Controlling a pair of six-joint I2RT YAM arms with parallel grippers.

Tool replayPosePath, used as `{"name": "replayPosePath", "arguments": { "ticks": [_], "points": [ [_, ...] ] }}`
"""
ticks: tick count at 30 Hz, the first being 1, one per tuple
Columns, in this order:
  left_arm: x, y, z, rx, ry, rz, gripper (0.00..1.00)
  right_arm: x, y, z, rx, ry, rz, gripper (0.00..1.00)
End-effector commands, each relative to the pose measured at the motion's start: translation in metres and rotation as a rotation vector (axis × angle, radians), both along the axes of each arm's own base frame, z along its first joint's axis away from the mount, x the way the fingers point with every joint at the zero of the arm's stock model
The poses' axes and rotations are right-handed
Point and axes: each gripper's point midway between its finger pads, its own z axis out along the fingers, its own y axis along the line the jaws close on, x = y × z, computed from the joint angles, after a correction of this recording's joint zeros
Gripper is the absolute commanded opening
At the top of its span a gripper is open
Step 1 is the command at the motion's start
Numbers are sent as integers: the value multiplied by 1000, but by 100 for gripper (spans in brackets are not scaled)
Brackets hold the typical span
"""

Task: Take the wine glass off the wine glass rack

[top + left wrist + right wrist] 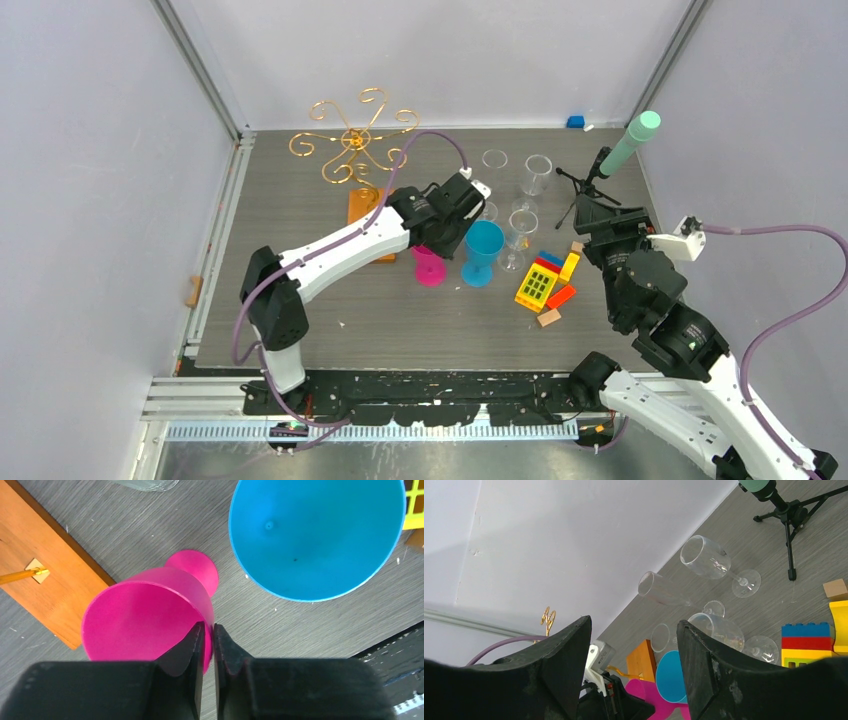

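Left claw (209, 630) is pinched shut on the rim wall of the pink wine glass (150, 615), one finger inside the bowl and one outside. The glass sits directly under the claw, long axis upright, and its foot looks planted on the counter (400, 320) at frame centre in the top view. The wine glass rack (355, 135) is up and to the left, its gold scrolls well apart from the glass; only its orange base lies just beside the bowl. No glass is visible on the scrolls. The left arm reaches diagonally from lower left, elbow low, wrist pitched down over the rim. Right claw (634, 625) is wide open with nothing in it, parked at the right edge, so left is the nearer arm. Looks like set-down is done; next is probably release and a straight-up retreat. The blue glass (483, 250) sits just right of the pink one, so avoid sideways drift.
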Motion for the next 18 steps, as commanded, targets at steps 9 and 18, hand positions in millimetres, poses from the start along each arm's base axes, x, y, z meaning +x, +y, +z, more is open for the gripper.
{"name": "replayPosePath", "arguments": {
  "ticks": [9,18],
  "points": [
    [4,11,81,-149,-173,45,65,-1,-6,7,23,-25,-33,69],
    [-20,39,156,-275,-277,7,100,-7,-19,19,-94,-34,-50,88]
  ]
}}
